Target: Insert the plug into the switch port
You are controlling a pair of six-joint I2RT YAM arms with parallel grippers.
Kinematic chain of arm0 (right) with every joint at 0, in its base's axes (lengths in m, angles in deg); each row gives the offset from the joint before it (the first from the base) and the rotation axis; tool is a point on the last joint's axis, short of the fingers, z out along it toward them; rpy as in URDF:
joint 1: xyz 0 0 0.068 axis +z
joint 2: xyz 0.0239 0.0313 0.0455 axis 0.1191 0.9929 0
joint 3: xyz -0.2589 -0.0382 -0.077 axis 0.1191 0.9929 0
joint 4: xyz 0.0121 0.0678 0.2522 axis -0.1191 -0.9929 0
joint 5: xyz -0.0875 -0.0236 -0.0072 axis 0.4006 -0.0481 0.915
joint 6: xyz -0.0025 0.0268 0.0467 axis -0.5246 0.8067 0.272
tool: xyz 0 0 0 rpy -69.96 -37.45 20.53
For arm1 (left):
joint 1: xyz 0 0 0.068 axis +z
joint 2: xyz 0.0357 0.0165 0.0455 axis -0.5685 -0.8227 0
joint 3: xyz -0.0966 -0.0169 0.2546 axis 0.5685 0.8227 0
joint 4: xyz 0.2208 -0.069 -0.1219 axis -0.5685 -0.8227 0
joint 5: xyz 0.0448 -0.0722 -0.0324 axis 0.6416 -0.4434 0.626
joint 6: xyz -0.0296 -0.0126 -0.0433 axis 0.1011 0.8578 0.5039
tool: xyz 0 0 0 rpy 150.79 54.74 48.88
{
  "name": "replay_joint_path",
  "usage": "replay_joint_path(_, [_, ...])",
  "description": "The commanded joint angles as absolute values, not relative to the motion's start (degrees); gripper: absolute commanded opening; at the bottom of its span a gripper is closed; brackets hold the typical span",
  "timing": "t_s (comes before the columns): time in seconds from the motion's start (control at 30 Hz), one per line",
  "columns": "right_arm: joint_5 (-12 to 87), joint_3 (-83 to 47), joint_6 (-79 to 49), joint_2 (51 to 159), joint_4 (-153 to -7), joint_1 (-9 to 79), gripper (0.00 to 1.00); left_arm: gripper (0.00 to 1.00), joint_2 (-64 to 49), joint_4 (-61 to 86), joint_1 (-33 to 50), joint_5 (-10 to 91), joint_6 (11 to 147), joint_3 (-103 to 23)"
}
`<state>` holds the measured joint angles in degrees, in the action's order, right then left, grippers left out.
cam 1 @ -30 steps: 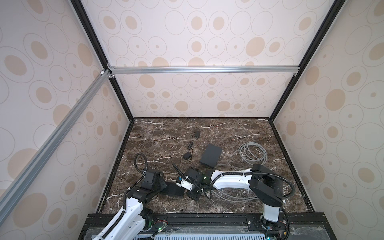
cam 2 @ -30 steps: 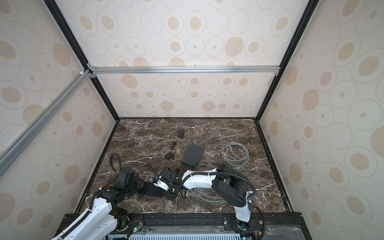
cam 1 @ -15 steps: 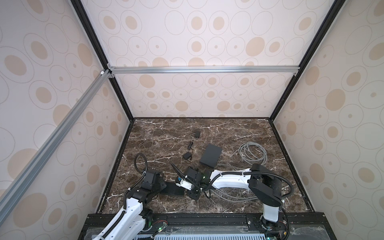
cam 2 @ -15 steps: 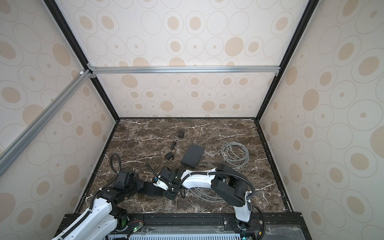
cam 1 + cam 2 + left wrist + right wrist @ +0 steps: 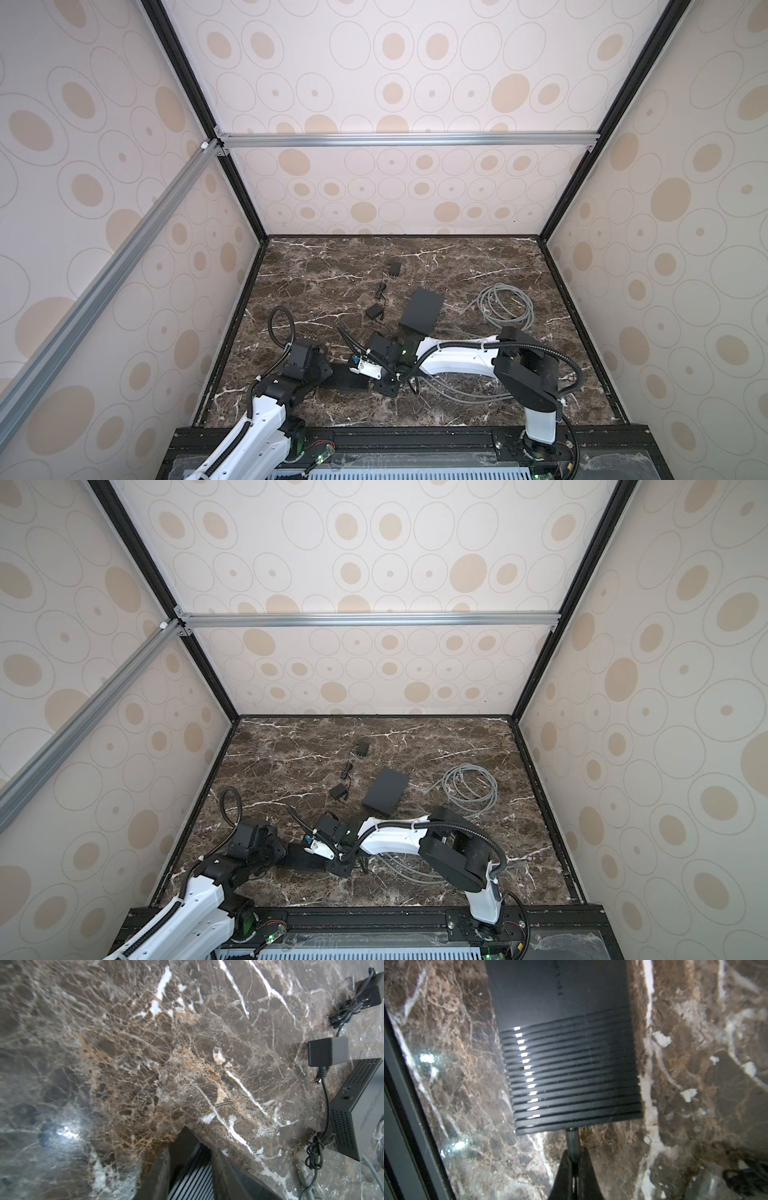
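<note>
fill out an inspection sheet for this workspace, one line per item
surface: glossy dark brown marble tabletop with white veins
job's things: ribbed black switch box lying flat near the front; black barrel plug with its tip at the box's edge, seating cannot be told
clutter: perforated black metal box; two black power adapters
claws: left claw clamps the ribbed box; right claw shut on the plug
cables: grey coiled cable; thin black adapter cords, knotted
surroundings: cream walls with beige ovals; aluminium rails

Black ribbed switch (image 5: 566,1076) — brown marble table (image 5: 457,266), white veins — cream walls (image 5: 395,83), tan ovals; grey cable (image 5: 530,309).
</note>
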<state>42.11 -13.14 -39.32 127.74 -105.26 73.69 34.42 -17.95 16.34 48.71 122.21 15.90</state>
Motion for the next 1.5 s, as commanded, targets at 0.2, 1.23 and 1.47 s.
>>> replay_joint_path(0.2, [42.3, -19.3, -40.9, 129.7, -99.8, 74.0, 0.0, 0.34, 34.8, -17.3, 15.6, 45.5, 122.8, 16.5])
replay_joint_path(1.23, [38.5, -31.0, -46.0, 136.0, -99.8, 74.0, 0.0, 0.34, 34.6, -13.6, 15.3, 42.6, 122.8, 18.5])
replay_joint_path(1.47, [37.7, -32.5, -44.5, 137.1, -98.8, 74.1, 0.0, 0.34, 35.0, -13.4, 15.1, 42.1, 123.1, 18.7])
